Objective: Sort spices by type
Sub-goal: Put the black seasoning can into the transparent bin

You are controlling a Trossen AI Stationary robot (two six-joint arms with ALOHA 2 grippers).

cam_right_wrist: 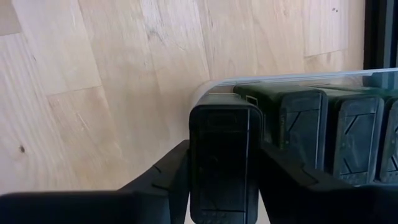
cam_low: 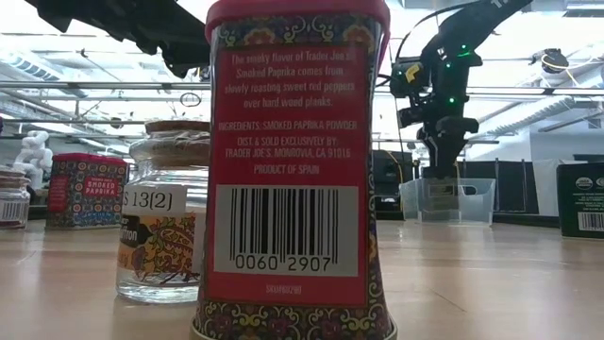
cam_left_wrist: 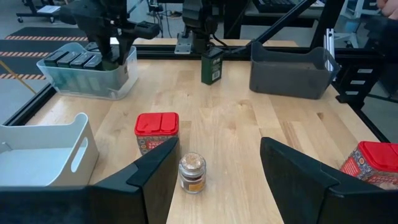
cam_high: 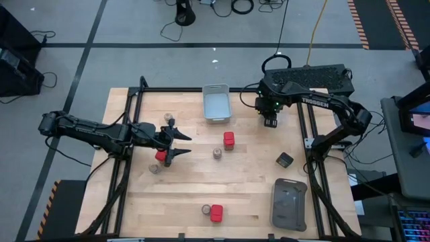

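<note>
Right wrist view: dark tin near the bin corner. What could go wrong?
The dark tin in the right gripper hangs by the clear bin's rim, beside tins already inside; released here, it may catch the rim or tip. The open left gripper faces a round jar close beside a red-capped tin; it could knock that tin.
</note>
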